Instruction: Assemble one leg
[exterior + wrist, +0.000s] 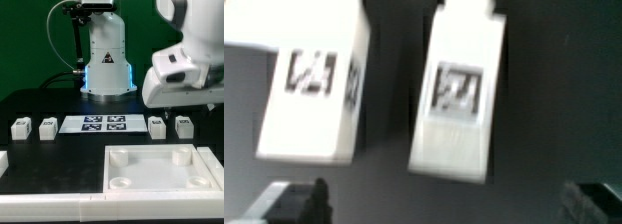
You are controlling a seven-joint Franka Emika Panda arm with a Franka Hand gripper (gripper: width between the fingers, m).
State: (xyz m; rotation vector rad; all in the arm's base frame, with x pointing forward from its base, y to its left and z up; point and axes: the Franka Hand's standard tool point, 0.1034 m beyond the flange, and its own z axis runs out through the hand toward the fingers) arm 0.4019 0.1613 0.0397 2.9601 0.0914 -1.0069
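Legs (20, 127) lie paired at the exterior view's left; marker board (105, 124) centre; another pair (156, 126) right, under the gripper (446, 203), fingers (295, 200) spread, empty; best to centre on one leg (459, 95), clearing its neighbour (313, 90), before descending; slab (160, 170) sits lower right.

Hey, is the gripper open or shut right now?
Open. In the wrist view the fingers of the gripper stand wide apart, holding nothing; two legs lie loose beyond them.
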